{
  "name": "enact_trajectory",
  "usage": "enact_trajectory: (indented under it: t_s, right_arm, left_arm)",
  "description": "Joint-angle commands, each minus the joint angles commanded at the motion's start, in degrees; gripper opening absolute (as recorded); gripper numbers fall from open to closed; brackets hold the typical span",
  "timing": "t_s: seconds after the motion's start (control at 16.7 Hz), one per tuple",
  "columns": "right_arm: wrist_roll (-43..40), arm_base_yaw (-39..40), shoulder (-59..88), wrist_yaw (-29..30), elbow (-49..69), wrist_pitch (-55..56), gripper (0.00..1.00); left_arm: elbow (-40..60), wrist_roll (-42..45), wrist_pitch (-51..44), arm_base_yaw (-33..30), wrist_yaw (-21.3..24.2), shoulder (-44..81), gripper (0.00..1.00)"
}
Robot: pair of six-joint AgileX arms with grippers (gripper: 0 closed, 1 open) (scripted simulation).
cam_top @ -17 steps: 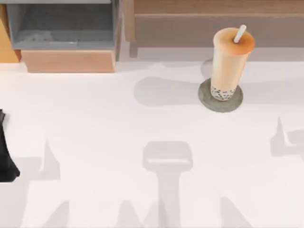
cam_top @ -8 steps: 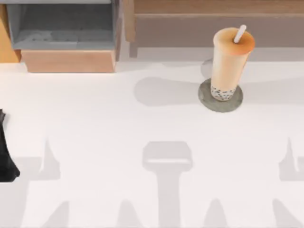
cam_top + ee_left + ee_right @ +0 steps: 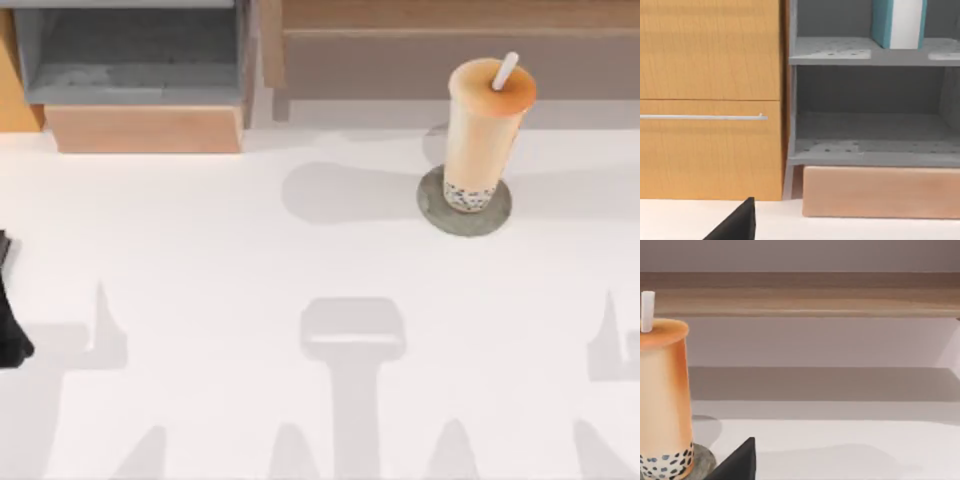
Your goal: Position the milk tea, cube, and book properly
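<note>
Milk tea (image 3: 482, 135) is seen upright in the upper right of the top view, seated on a flat grey disc (image 3: 464, 204), evidently a coaster; this placement is judged finished, the cup being centred on the disc and free of any grip. In the right wrist view the cup (image 3: 664, 400) is seen standing with its pearls at the bottom and the straw up, the disc's edge (image 3: 702, 460) under it. A teal and white book (image 3: 899, 22) is seen upright on the upper shelf of a grey shelf unit (image 3: 870, 52) in the left wrist view, beside an orange wooden cabinet (image 3: 710, 100); a shelf is the likely proper home for a book, so this too is judged settled. A dark part of the left arm (image 3: 10, 320) is noted at the left edge of the top view, low over the white table (image 3: 250, 260). How the jaws stand on either arm cannot be told. The cube's place cannot be told.
</note>
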Motion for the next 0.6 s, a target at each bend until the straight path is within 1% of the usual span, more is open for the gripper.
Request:
enact_trajectory:
  t_s: [0.24,0.6]
  right_arm:
    - [0.0,0.0,0.0,0.0,0.0,0.0,1.0]
    - [0.0,0.0,0.0,0.0,0.0,0.0,1.0]
  left_arm:
    - [9.7,-0.18,5.17,-1.52,-1.43,13.13,1.0]
    - [29.98,-0.17,15.45,-5.34,-4.11,45.45,1.0]
